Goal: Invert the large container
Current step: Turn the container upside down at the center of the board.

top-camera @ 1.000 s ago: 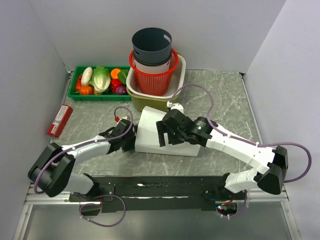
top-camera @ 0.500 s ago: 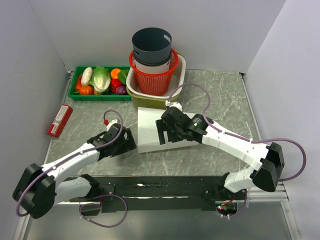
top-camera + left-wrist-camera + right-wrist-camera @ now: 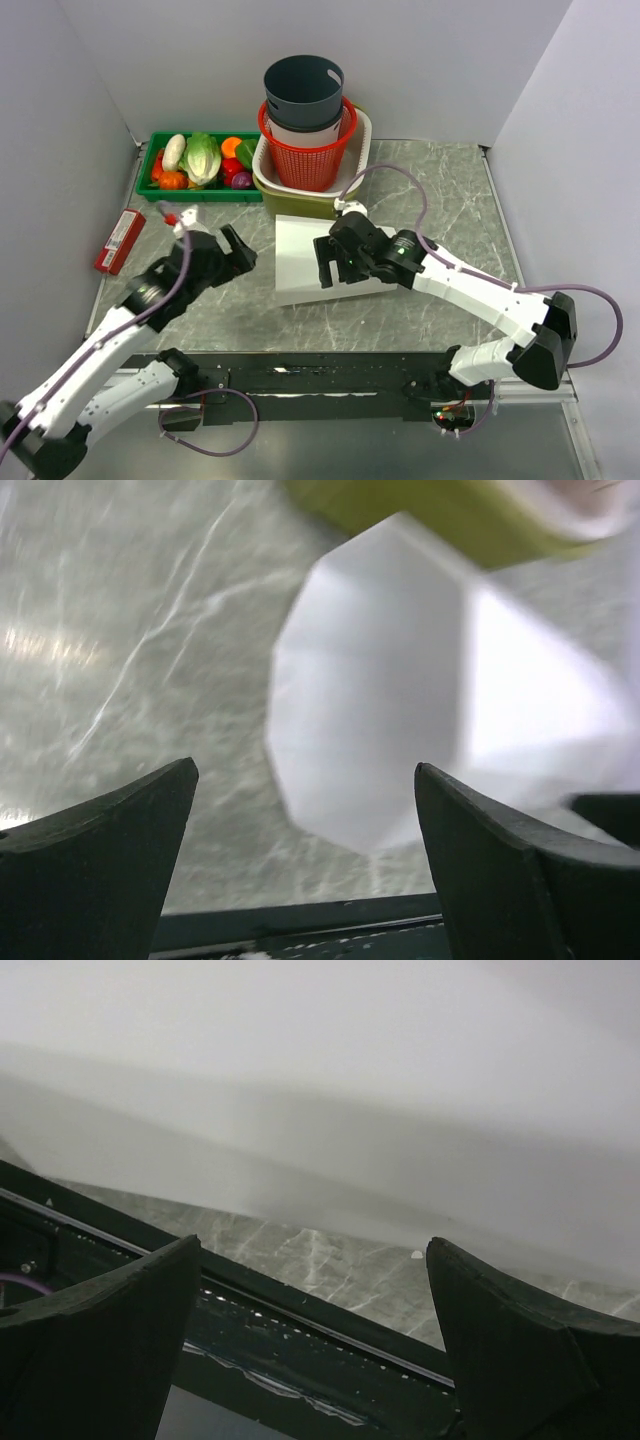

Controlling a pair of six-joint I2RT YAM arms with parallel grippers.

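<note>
Your right hand [image 3: 337, 272] is spread wide over the white container [image 3: 298, 258], which lies on the counter [image 3: 455, 200] just in front of the stack of baskets [image 3: 305, 160]; your left hand [image 3: 242, 255] is spread too, apart from it on its left. It looks light, stiff and slippery, so pinch its thin rim; you have one container and two hands.

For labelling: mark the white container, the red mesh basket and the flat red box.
white container [image 3: 298, 258], top view, its bare upward face.
red mesh basket [image 3: 303, 166], top view, front wall.
flat red box [image 3: 120, 241], top view, its middle.
</note>
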